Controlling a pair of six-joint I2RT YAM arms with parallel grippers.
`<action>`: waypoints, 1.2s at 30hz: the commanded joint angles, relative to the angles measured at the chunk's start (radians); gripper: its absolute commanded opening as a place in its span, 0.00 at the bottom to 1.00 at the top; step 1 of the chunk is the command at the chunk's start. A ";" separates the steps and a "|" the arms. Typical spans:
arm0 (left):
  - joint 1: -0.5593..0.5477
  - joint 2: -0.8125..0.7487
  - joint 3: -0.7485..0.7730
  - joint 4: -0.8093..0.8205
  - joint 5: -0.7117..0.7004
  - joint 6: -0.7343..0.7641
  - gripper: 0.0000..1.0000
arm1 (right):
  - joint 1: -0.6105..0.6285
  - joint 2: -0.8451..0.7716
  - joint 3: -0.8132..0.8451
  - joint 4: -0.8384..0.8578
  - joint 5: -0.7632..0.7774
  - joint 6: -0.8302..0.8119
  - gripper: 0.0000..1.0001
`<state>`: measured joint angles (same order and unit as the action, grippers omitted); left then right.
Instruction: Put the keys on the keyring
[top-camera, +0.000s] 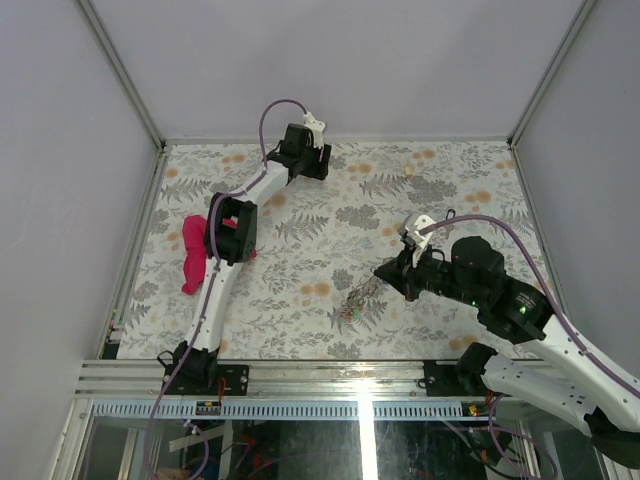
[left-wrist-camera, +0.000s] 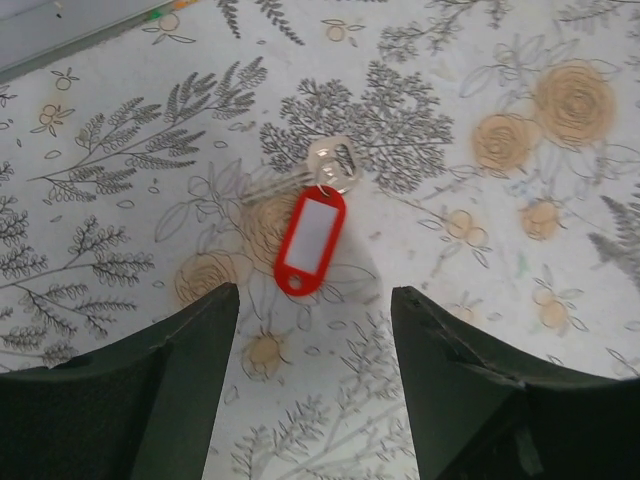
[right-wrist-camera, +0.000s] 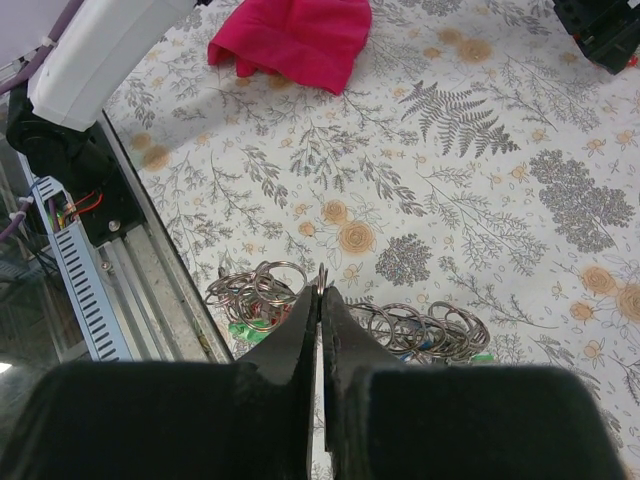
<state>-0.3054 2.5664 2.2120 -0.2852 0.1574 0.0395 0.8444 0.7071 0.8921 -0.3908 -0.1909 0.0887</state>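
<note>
In the left wrist view a silver key with a red plastic tag lies flat on the floral table. My left gripper is open just short of the tag, one finger on each side, not touching it. It hangs at the far edge of the table. My right gripper is shut on the thin keyring. Bunches of small rings and keys with green and blue tags hang on both sides of the fingers. The bunch shows left of the right gripper.
A magenta cloth lies at the left side beside the left arm, and shows in the right wrist view. A small cream object lies near the far edge. The metal rail of the table's near edge runs close to the key bunch.
</note>
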 joint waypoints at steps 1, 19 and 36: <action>0.016 0.058 0.099 0.087 -0.019 0.025 0.64 | 0.006 -0.006 0.030 0.078 0.037 0.025 0.00; 0.016 0.149 0.159 0.205 0.029 0.026 0.57 | 0.005 -0.001 0.025 0.071 0.062 0.044 0.00; -0.001 0.190 0.251 0.056 -0.001 0.108 0.51 | 0.007 -0.004 0.016 0.082 0.055 0.050 0.00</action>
<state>-0.2958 2.7426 2.4153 -0.1921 0.1833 0.0853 0.8444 0.7120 0.8921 -0.3920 -0.1467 0.1295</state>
